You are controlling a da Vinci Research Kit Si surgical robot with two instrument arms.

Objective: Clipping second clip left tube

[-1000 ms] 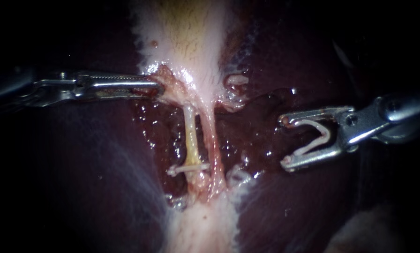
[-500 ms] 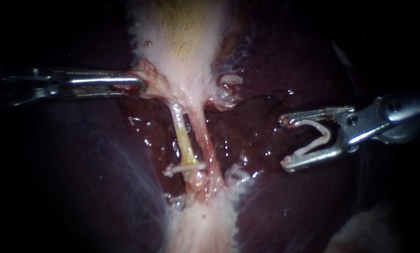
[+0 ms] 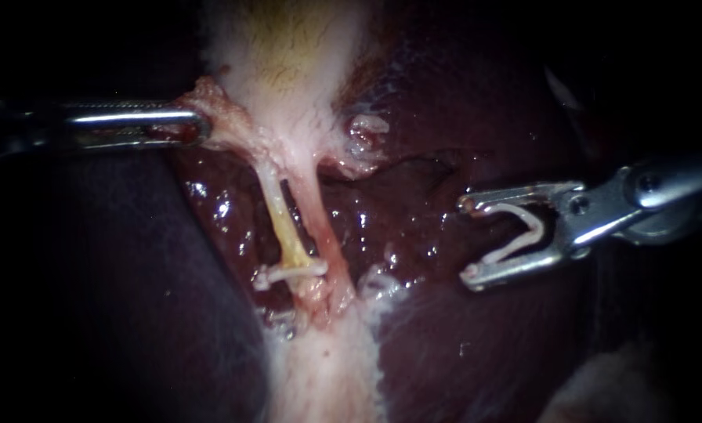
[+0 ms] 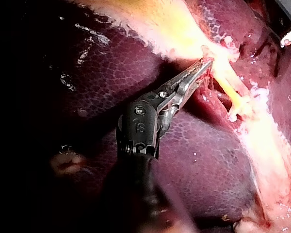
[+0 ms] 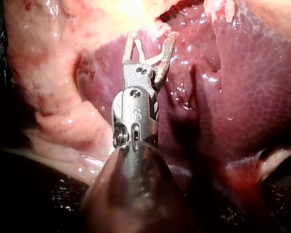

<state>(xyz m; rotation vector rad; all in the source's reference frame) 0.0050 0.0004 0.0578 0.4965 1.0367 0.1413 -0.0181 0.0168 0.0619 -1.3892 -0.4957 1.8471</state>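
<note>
White loaded clip [image 3: 537, 227] held in right instrument [image 3: 466, 241] pincer; left instrument [image 3: 200, 125] pincer clamps gallbladder [image 3: 288, 78], shaft dim.

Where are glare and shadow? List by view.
Endoscope view: wet glints on the dark red liver, bright streak along the slim steel left instrument, black margins. Left wrist view: that instrument's shaft lies unlit. Right wrist view: glints on liver.

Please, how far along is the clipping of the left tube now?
Done: a first clip sits across the left tube. In hand: the left tool grips the gallbladder edge and the tube looks taut; the right tool carries an open second clip, apart from the tube. Left: bring that clip around the tube and close it.
</note>
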